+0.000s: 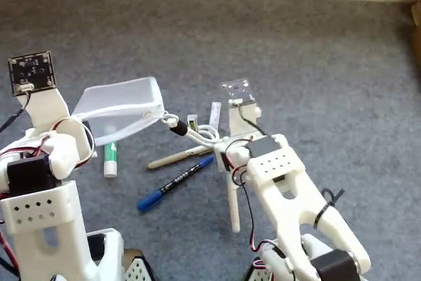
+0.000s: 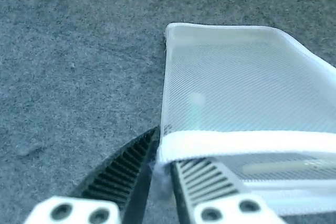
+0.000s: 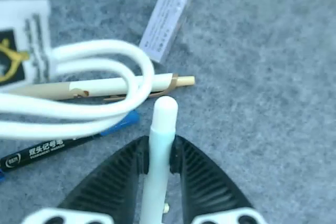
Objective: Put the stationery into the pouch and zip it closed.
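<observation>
Right pincer [image 3: 157, 148] clenched on a slim white pen [image 3: 163, 114], its tip jutting past the jaws; probably light, stiff, smooth, likely to slide unless held mid-barrel; left pincer [image 2: 164, 153] clamps the soft mesh pouch [image 2: 236, 82] by its rim, limp bag extending beyond it.

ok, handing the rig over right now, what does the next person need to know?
Left gripper: shut on the edge of the pouch, which is held up off the carpet.
Right gripper: shut on a white pen, above the loose items.
On the carpet: beige pen, blue marker, green glue stick, white cable.
Done: pouch and one pen gripped. Nothing clearly inside the pouch yet.
Left: load all the stationery, then zip it closed.
</observation>
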